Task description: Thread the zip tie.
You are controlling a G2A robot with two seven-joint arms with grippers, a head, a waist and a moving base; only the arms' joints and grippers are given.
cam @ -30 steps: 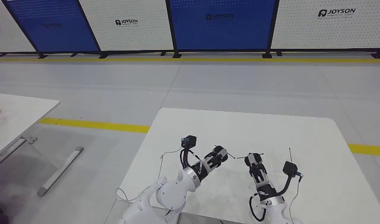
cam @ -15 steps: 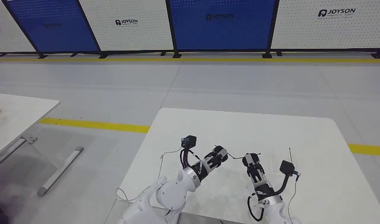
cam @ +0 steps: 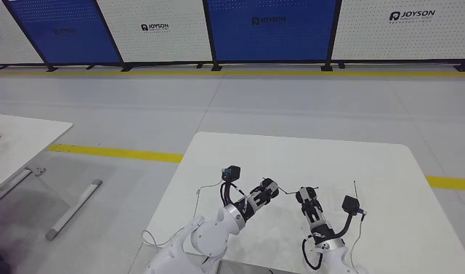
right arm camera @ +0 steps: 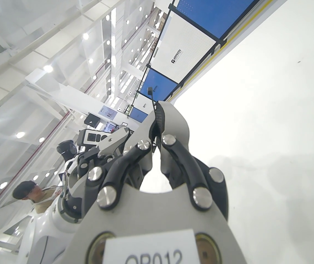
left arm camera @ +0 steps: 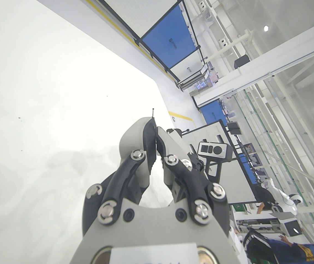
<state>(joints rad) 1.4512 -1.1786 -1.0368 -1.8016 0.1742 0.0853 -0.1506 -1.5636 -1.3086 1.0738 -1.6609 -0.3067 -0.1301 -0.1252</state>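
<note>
1. The left gripper [cam: 270, 186] is hanging just above the white surface [cam: 363, 158], its jaws clenching the thin black zip tie [cam: 288, 192].
2. From the left wrist, a short tip of the tie [left arm camera: 153, 112] is poking out just past the closed jaws of that gripper [left arm camera: 155, 127].
3. The right gripper [cam: 305, 195] is hovering near the left one, the two pointing roughly toward each other. Its jaws are likewise pinching the tie.
4. From the right wrist, the tie's strap is rising out of the tips of the jaws [right arm camera: 157, 109], and its small square head [right arm camera: 149, 90] is sitting just beyond them.
5. Between the two sets of jaws, the tie is stretching as a fine dark line, held clear of the surface.
</note>
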